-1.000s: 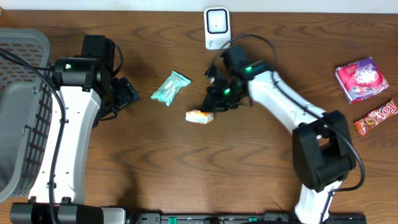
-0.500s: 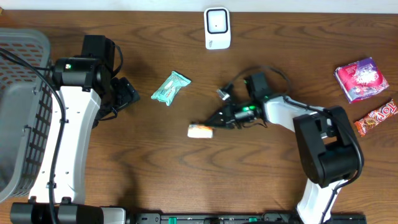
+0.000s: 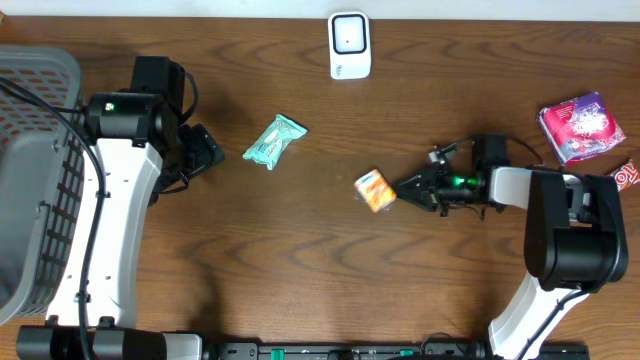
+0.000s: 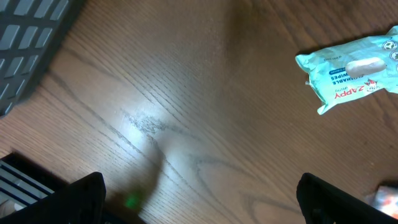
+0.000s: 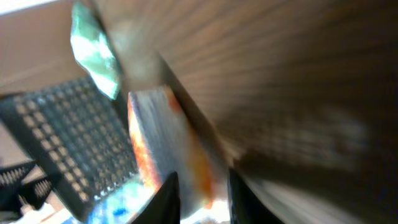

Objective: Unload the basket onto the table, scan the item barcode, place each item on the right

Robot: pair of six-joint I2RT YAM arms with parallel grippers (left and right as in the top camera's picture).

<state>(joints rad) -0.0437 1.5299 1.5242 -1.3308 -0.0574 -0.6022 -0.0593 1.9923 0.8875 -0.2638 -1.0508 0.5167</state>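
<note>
The item, a small orange-and-white packet (image 3: 375, 190), lies on the wooden table at centre right. My right gripper (image 3: 403, 187) reaches in low from the right, its tips at the packet's right end. In the blurred right wrist view the jaws of the right gripper (image 5: 202, 173) stand slightly apart, with the near end of the packet (image 5: 158, 137) between them; I cannot tell whether they touch it. The white scanner (image 3: 349, 45) stands at the table's far edge. My left gripper (image 3: 208, 150) hovers wide open at the left. In the wrist view the left gripper (image 4: 205, 199) holds nothing.
A teal wipes packet (image 3: 274, 140) (image 4: 351, 68) lies right of the left gripper. A grey basket (image 3: 30, 150) fills the left edge. A purple packet (image 3: 582, 127) and a red candy bar (image 3: 625, 175) lie at the far right.
The right arm swung from below the scanner out to the right, carrying the packet to the right. Its jaws have parted. The packet now shows another face. The left arm stayed still.
</note>
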